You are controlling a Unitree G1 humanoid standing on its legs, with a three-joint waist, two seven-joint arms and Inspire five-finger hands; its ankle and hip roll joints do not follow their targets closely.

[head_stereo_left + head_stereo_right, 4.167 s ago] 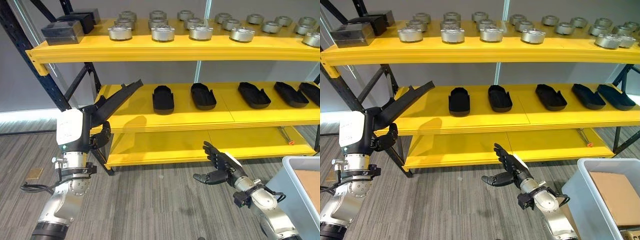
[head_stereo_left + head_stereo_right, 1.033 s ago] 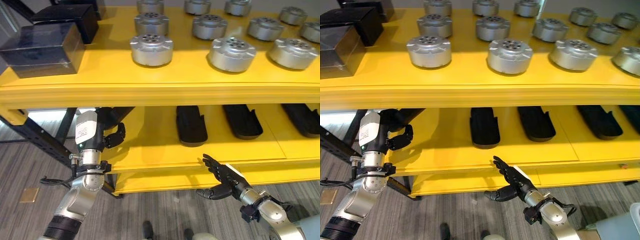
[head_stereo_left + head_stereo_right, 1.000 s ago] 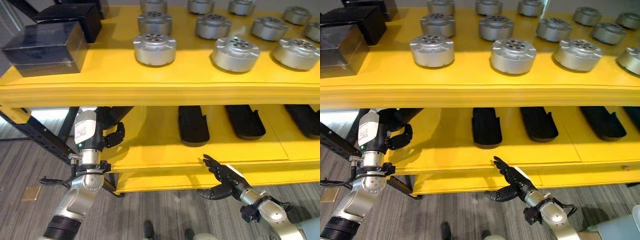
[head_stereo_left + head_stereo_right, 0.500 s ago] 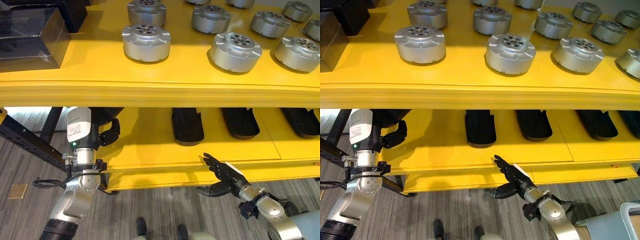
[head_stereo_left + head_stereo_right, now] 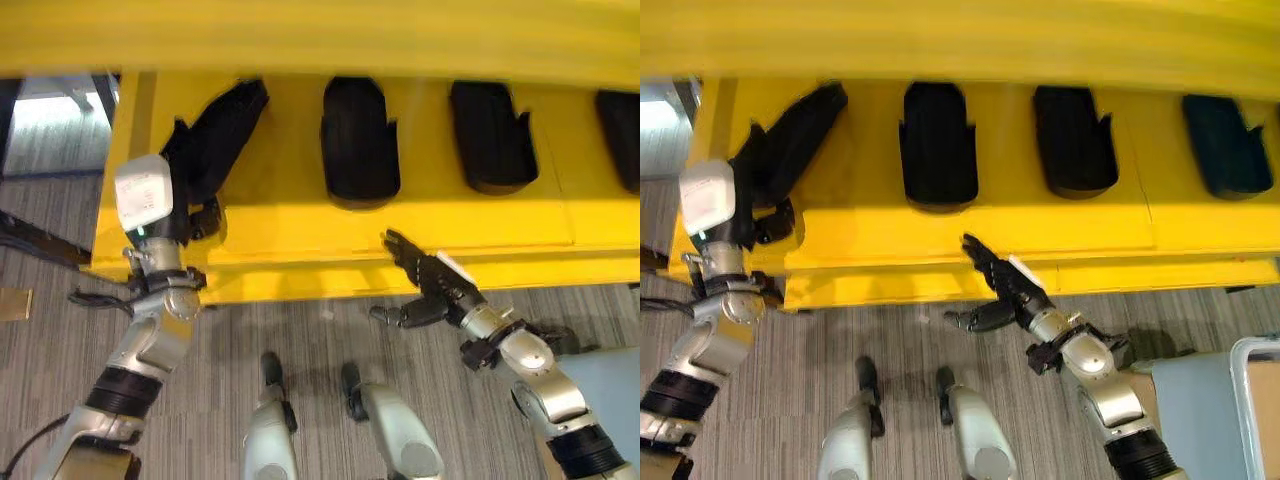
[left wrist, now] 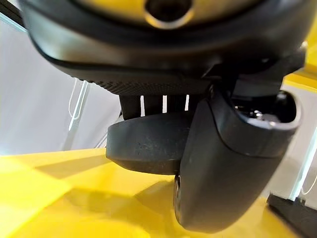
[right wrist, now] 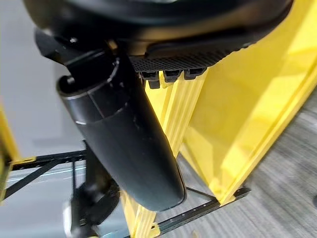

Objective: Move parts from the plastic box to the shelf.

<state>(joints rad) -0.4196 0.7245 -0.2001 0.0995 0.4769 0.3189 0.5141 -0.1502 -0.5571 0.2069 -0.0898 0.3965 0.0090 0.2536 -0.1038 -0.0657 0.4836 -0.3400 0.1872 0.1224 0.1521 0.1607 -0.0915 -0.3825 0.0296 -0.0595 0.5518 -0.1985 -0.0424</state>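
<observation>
My left hand (image 5: 192, 216) is shut on a long black part (image 5: 218, 135), which slants up over the left end of the yellow middle shelf (image 5: 290, 225). In the left wrist view the thumb (image 6: 233, 163) presses on the part's rounded black body (image 6: 146, 146). Three similar black parts (image 5: 358, 140) (image 5: 490, 135) (image 5: 1230, 145) lie in a row on the same shelf to the right. My right hand (image 5: 428, 298) hangs open and empty in front of the shelf's front edge. The grey plastic box (image 5: 1188, 410) stands on the floor at the lower right.
The yellow top shelf's front beam (image 5: 320, 35) runs across above the middle shelf. A dark upright post (image 5: 40, 250) stands left of the shelf. A small tan block (image 5: 12, 303) lies on the carpet at far left. Open carpet lies before the shelf.
The whole picture has shifted as the camera dipped under the top shelf, so the middle shelf and the held part show fully. The right hand stays open by the shelf edge.
</observation>
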